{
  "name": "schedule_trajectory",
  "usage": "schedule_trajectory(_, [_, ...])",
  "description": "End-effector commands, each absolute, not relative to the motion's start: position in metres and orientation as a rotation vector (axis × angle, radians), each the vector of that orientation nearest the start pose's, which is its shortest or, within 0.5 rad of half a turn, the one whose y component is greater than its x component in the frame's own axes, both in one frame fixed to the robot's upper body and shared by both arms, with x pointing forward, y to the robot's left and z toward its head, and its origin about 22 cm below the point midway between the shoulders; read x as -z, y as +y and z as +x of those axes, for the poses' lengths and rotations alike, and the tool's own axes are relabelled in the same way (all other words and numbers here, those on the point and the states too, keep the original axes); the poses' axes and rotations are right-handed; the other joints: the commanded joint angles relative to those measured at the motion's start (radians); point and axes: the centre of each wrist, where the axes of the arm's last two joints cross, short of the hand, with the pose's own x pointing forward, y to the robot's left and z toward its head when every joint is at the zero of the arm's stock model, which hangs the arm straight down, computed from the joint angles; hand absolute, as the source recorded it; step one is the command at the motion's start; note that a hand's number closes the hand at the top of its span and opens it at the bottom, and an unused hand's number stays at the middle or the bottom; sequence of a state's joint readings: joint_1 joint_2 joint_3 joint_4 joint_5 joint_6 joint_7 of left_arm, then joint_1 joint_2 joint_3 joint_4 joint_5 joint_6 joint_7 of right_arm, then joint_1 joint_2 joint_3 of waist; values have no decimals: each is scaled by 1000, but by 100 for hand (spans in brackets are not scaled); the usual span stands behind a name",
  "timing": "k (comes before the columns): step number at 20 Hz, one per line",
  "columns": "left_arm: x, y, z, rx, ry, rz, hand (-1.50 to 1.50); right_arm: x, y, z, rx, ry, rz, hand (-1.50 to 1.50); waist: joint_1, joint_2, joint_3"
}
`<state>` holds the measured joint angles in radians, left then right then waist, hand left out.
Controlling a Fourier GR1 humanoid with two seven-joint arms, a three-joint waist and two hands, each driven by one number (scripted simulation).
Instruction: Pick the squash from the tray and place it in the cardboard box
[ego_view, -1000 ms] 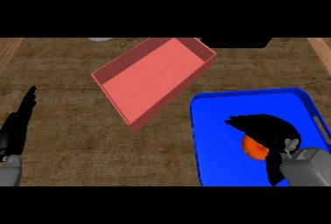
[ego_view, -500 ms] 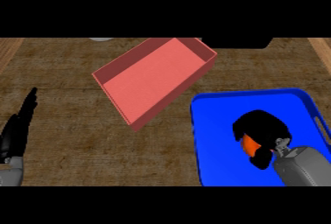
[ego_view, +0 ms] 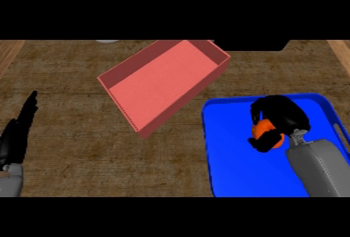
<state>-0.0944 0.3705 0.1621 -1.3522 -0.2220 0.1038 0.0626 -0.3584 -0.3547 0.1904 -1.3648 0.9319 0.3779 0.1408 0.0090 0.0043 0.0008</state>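
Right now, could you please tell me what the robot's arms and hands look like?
The right forearm is a smooth grey boxy shell; the left forearm, also grey, barely shows. The right hand and left hand are black. No cables or markings visible.

Single head-height view, facing steeply down, close over the counter

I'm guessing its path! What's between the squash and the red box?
Head view: from the squash, just the tray's bare blue floor and rim, then a thin strip of brown counter before the box.
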Motion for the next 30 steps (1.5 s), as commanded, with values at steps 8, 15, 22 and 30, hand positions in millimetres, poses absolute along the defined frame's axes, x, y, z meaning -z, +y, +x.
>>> schedule_trajectory(8, [-12,352,272,198,-1379,670,0,-115,-261,338,-1061,-1376,-1094,150,-12,-4,-1])
schedule_trajectory(15, [-15,354,259,212,-1368,654,0,-168,-222,341,-1016,-1733,-1090,150,1,-5,-1])
schedule_trajectory(22, [-14,347,260,230,-1383,657,0,-201,-170,351,-1012,-1786,-892,150,0,-5,-1])
schedule_trajectory(30, [-16,360,265,217,-1363,635,0,-228,-80,389,-869,-1807,-756,150,9,-1,-1])
